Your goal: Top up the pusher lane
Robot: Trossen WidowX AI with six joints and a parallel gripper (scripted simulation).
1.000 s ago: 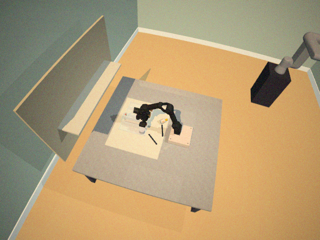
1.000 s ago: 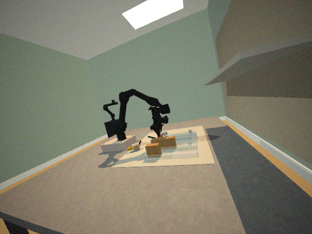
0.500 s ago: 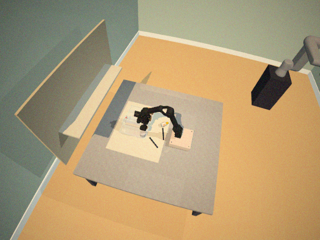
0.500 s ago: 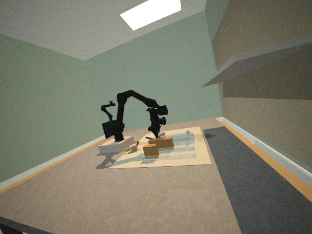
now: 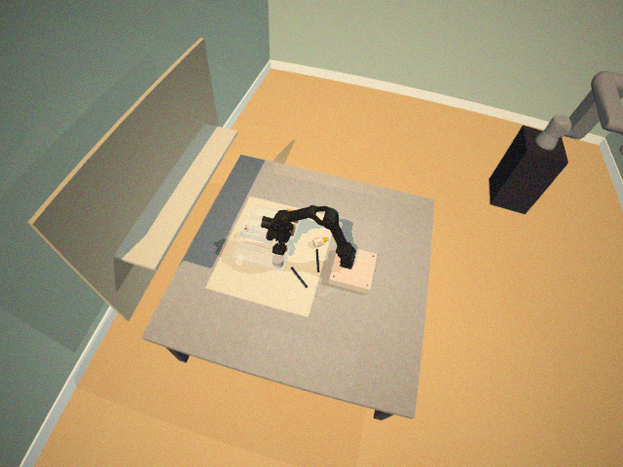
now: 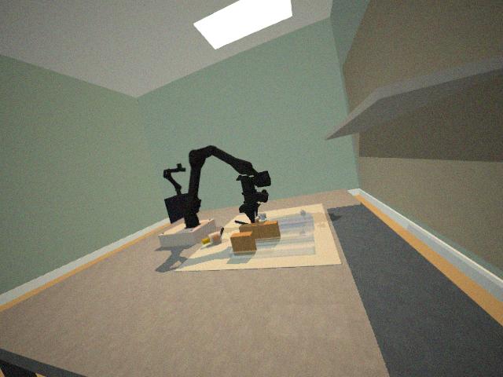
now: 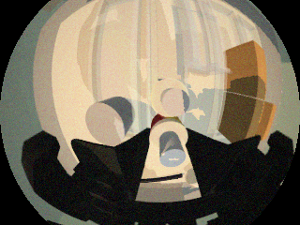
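My gripper (image 5: 279, 250) (image 6: 254, 221) (image 7: 167, 131) points down at the front of the clear lane unit (image 7: 141, 56) and is shut on a jar (image 7: 172, 151) with a narrow cap, shaded blue-grey in the wrist view, and a cream shoulder. Just beyond it stands the lane jar (image 7: 173, 100), with a pale round cap. A red and olive strip shows between the two. Whether they touch, and whether the held jar's base meets the lane floor, I cannot tell. The front stop and pusher plate cannot be made out.
A wider pale-lidded jar (image 5: 277, 259) (image 7: 104, 123) stands left of the fingers in the wrist view. Brown boxes (image 6: 244, 243) (image 7: 244, 94) stand on the right there. A yellow-capped jar (image 5: 317, 242) (image 6: 215, 237) lies near the base, by two black sticks (image 5: 299, 276) (image 5: 317, 261).
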